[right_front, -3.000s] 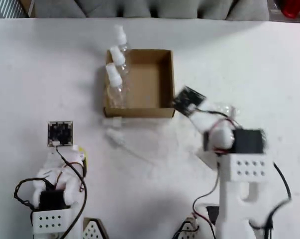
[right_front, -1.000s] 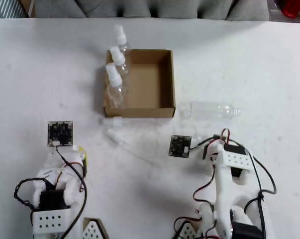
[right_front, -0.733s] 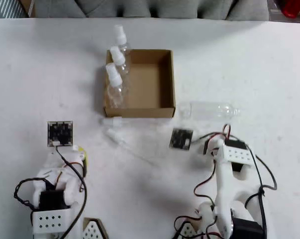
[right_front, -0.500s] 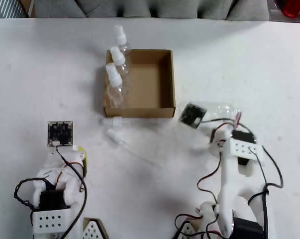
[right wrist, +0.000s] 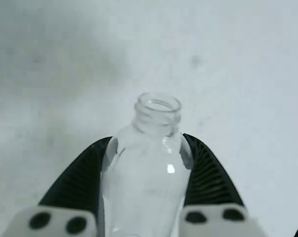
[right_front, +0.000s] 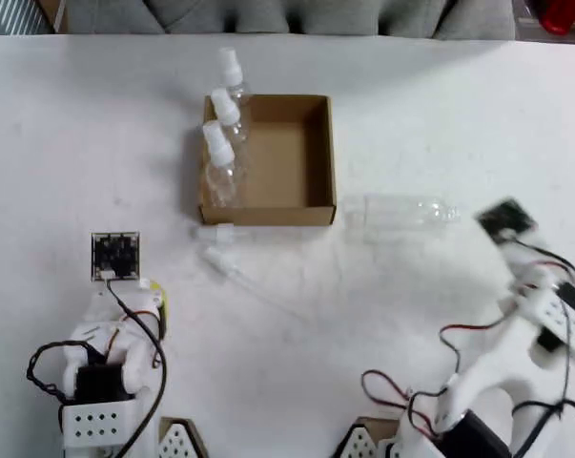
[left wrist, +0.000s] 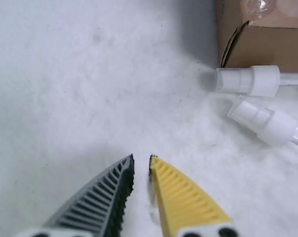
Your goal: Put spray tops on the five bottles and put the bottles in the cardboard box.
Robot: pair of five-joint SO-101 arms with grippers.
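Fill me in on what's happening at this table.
The right tool grips an uncapped bottle. A second uncapped bottle lies on the table beside the cardboard box. Three capped bottles appear to stand inside the box along one wall. Two loose spray tops lie on the table just outside the box. The left tool sits shut and empty, apart from them.

A white counter (right_front: 478,114) spreads wide under even light, with only soft shadows on it. Along its far edge runs a row of grey cushions (right_front: 363,17), like the front of a sofa. A red object (right_front: 565,14) shows past the far right corner, and a slatted grey surface (right_front: 10,14) past the far left.
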